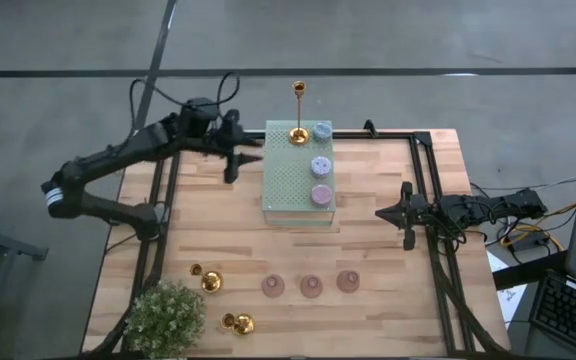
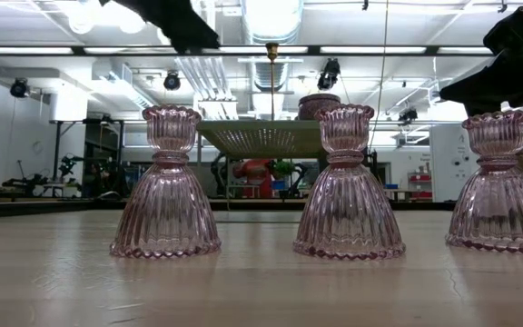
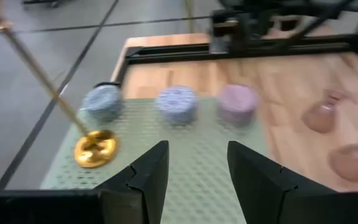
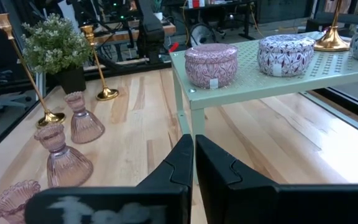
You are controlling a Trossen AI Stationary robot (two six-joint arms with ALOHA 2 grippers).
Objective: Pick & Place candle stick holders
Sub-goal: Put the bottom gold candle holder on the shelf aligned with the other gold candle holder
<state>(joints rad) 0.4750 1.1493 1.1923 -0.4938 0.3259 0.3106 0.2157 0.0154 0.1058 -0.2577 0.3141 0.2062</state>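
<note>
The pale green perforated block (image 1: 293,185) stands mid-table. On it rest a gold holder on its round base (image 1: 298,135) (image 3: 96,148), two squat blue-grey holders (image 1: 323,132) (image 1: 320,165) and a squat pinkish one (image 1: 320,195). Three pink glass holders (image 1: 273,287) (image 1: 311,287) (image 1: 348,281) stand in a row near the front edge. Two more gold holders (image 1: 208,282) (image 1: 238,323) stand by the plant. My left gripper (image 1: 246,152) (image 3: 197,180) hovers open just left of the block's far end, nothing between its fingers. My right gripper (image 1: 393,212) (image 4: 194,155) waits shut to the right of the block.
A bushy potted plant (image 1: 165,315) stands at the near left corner, beside the gold holders. A black frame rail (image 1: 428,190) runs along the table's right side and far edge. Bare wood lies between the block and the row of glass holders.
</note>
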